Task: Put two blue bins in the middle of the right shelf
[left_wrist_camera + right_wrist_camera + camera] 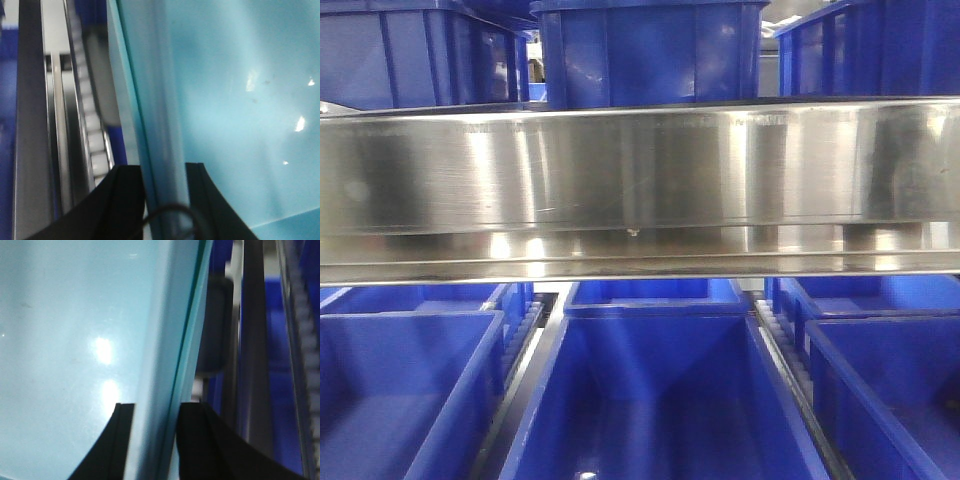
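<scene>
Left tool [162, 167]: pinching the left wall of the pale cyan rectangular plastic bin [240, 100].
Right tool [159, 405]: pinching its right wall.
Bin: between both arms, walls running straight ahead.
Brushed stainless-steel shelf rail [640, 170]: directly ahead.

**Surface Finishes**

Between the left gripper's [162, 169] matt black fingers [125, 200], note the pale blue bin [240, 100]: smooth, glossy plastic. Ahead of it, the shelf rail [640, 170] is brushed, reflective steel, and the dark blue bins [650, 400] are shiny plastic.
</scene>
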